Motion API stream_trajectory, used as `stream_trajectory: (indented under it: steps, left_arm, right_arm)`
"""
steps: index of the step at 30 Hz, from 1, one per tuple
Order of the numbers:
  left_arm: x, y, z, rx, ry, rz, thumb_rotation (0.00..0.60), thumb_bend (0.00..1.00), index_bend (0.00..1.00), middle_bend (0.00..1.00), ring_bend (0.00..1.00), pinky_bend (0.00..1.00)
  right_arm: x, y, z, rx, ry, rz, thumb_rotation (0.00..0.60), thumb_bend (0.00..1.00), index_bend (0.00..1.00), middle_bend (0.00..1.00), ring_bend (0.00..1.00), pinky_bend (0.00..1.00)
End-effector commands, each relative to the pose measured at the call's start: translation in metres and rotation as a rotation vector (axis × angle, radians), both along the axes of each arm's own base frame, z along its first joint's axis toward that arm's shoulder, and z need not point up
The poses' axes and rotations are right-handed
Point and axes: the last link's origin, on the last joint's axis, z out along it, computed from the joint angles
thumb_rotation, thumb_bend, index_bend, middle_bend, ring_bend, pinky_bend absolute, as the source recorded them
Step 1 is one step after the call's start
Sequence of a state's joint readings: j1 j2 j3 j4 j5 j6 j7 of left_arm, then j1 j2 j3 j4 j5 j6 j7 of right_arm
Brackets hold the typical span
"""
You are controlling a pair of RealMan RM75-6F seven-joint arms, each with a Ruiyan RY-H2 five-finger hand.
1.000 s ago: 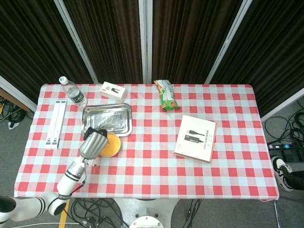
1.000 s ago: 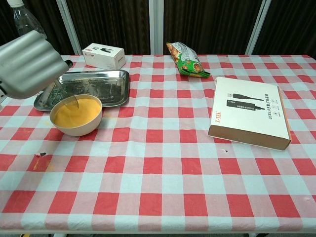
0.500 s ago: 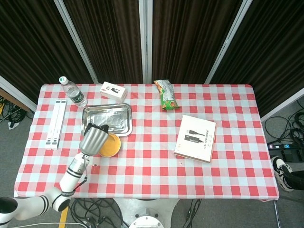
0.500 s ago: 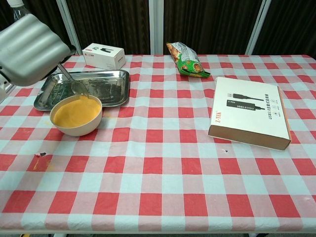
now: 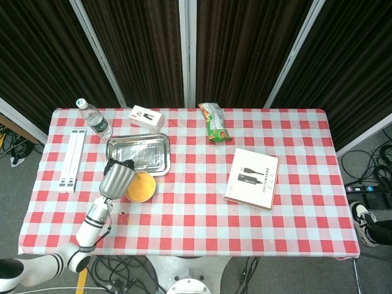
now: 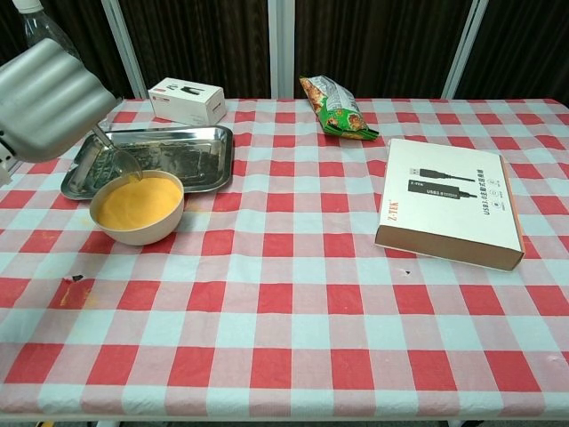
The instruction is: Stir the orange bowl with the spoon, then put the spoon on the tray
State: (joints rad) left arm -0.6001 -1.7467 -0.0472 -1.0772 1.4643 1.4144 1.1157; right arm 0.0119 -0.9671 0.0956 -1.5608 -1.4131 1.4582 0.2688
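The orange bowl (image 6: 138,207) (image 5: 139,186) stands on the checked cloth just in front of the metal tray (image 6: 191,157) (image 5: 139,154). My left hand (image 6: 49,102) (image 5: 116,177) hangs above the bowl's left edge and grips a clear spoon (image 6: 117,158). The spoon slants down to the right, its tip at the bowl's far rim. In the head view the hand hides the spoon. My right hand shows in neither view.
A white box (image 6: 187,100), a water bottle (image 5: 94,118) and a white strip (image 5: 71,160) lie around the tray. A snack bag (image 6: 334,108) sits at the back middle, and a flat cable box (image 6: 449,202) lies to the right.
My left hand has drifted left and slightly back over the bowl, carrying the spoon tip from the bowl's middle to its back rim.
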Motion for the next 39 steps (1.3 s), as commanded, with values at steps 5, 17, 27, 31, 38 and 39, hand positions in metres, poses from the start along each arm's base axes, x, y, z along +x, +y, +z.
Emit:
stream_trajectory:
  steps: [5, 17, 27, 31, 38, 39]
  left_arm:
    - [-0.005, 0.003, -0.003, 0.016, 0.062, 0.026, 0.6, 0.46, 0.7, 1.0, 0.96, 0.94]
    - [0.0, 0.002, -0.006, 0.036, 0.119, 0.116, 0.6, 0.47, 0.72, 1.0, 0.96, 0.92]
    - [0.003, 0.002, -0.001, 0.027, 0.055, 0.116, 0.6, 0.47, 0.72, 1.0, 0.96, 0.92]
    - [0.007, 0.007, 0.004, 0.036, 0.02, 0.119, 0.6, 0.47, 0.72, 1.0, 0.96, 0.92]
    - [0.015, 0.026, 0.011, -0.046, -0.205, 0.212, 0.6, 0.46, 0.72, 1.0, 0.96, 0.92]
    - [0.016, 0.031, 0.012, -0.053, -0.234, 0.229, 0.6, 0.46, 0.72, 1.0, 0.96, 0.92]
  right_arm:
    - [0.001, 0.0, 0.001, -0.001, 0.003, 0.001, 0.6, 0.17, 0.09, 0.22, 0.0, 0.13]
    - [0.0, 0.001, 0.001, -0.003, 0.002, -0.003, 0.6, 0.17, 0.09, 0.22, 0.0, 0.13]
    - [-0.001, 0.002, 0.001, -0.002, 0.0, -0.007, 0.6, 0.17, 0.09, 0.22, 0.0, 0.13]
    - [0.0, 0.001, 0.0, 0.003, 0.001, -0.001, 0.6, 0.17, 0.09, 0.22, 0.0, 0.13]
    - [0.0, 0.001, 0.001, 0.002, 0.003, -0.006, 0.6, 0.17, 0.09, 0.22, 0.0, 0.13]
    - [0.0, 0.0, 0.0, 0.003, 0.002, -0.006, 0.6, 0.17, 0.09, 0.22, 0.0, 0.13]
